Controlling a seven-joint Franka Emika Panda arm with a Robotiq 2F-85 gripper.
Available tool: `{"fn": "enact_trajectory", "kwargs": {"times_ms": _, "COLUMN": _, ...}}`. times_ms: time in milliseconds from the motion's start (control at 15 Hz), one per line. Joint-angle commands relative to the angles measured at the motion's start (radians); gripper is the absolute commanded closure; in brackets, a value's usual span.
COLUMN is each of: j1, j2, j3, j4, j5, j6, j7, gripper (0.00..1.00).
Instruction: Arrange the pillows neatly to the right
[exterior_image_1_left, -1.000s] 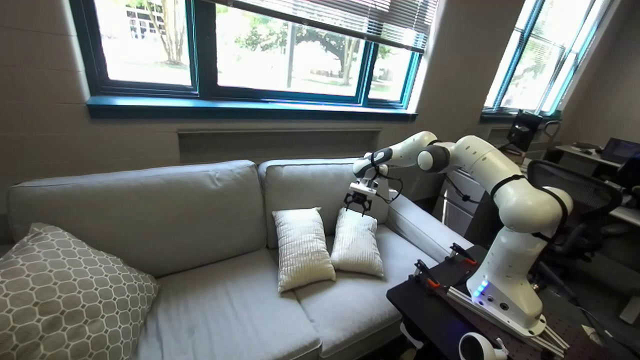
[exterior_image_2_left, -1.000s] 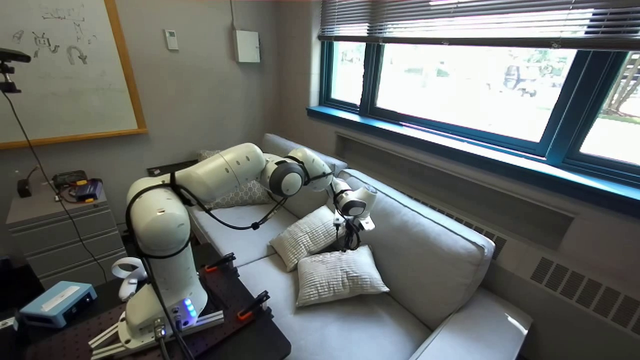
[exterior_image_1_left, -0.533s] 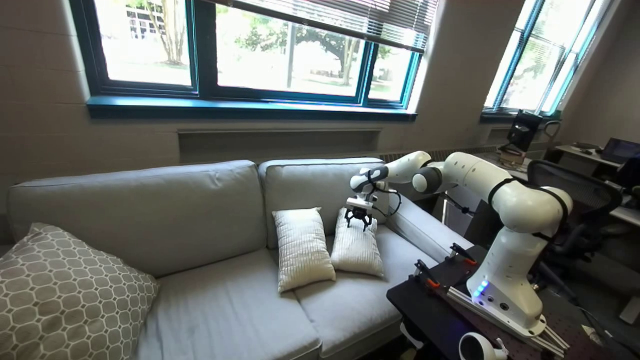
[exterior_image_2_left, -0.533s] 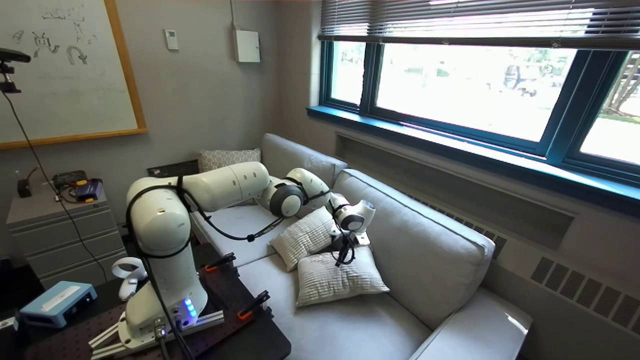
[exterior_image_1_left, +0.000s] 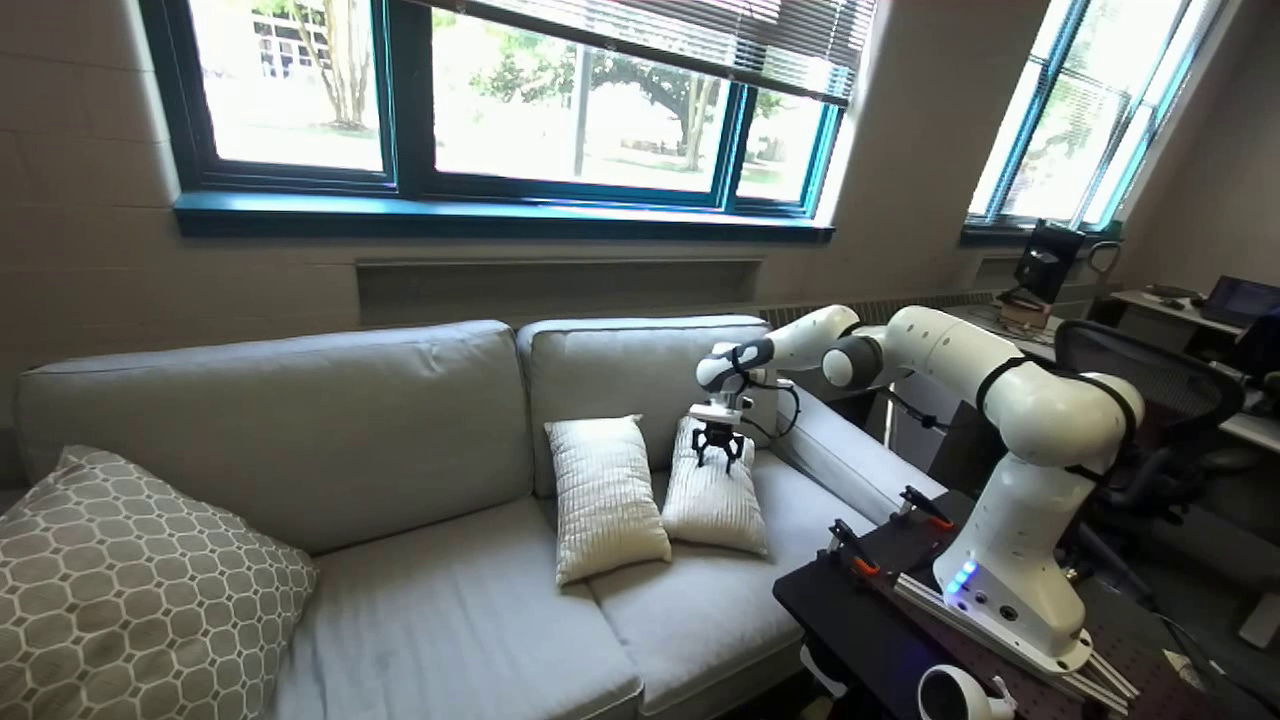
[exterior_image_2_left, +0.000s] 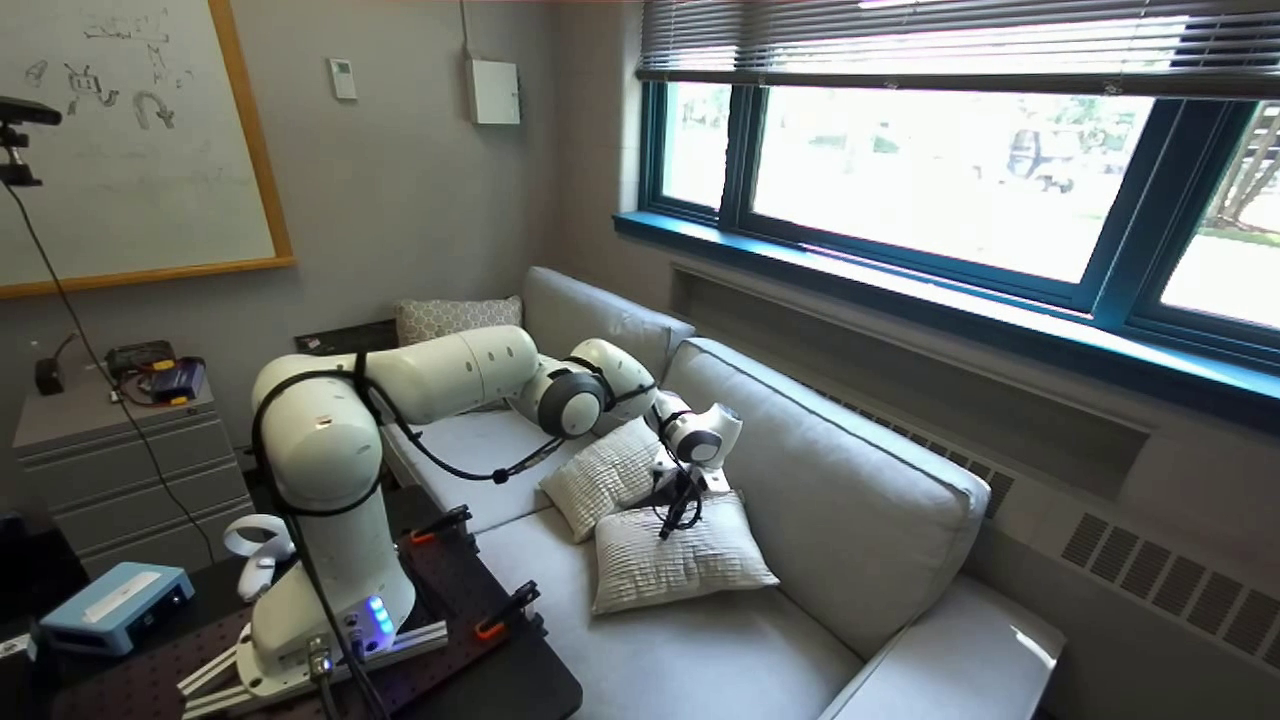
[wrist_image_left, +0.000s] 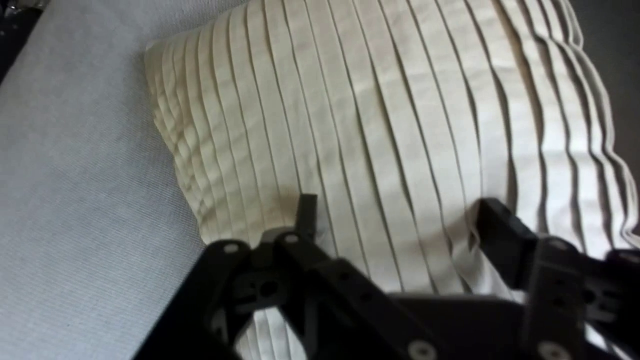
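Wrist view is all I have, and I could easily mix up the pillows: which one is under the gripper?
Observer: The pleated cream pillow nearer the armrest.
Operator: What's beside it?
Observer: A matching pillow, on the side away from the armrest.
Operator: And at the opposite end of the grey sofa?
Observer: A lattice-patterned pillow.

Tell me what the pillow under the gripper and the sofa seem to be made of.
Pillow: matte cream fabric, perhaps cotton or a blend, gathered in narrow pleats in the wrist view; filling hidden, though its puffy shape suggests something soft.
Sofa: matte grey woven upholstery, judging by the fine grain in the wrist view; fibre can't be told.
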Motion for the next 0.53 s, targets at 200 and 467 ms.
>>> {"fn": "enact_trajectory", "kwargs": {"times_ms": 200, "j1": 0.019, "j2": -0.006, "j3": 0.004, "j4": 0.012, "j5": -0.061, "j6": -0.05, "j7": 0.072, "gripper": 0.71}}
{"fn": "enact_trajectory", "kwargs": {"times_ms": 467, "j1": 0.018, "j2": -0.009, "j3": 0.015, "j4": 0.016, "j5": -0.058, "j6": -0.042, "j7": 0.064, "gripper": 0.98}}
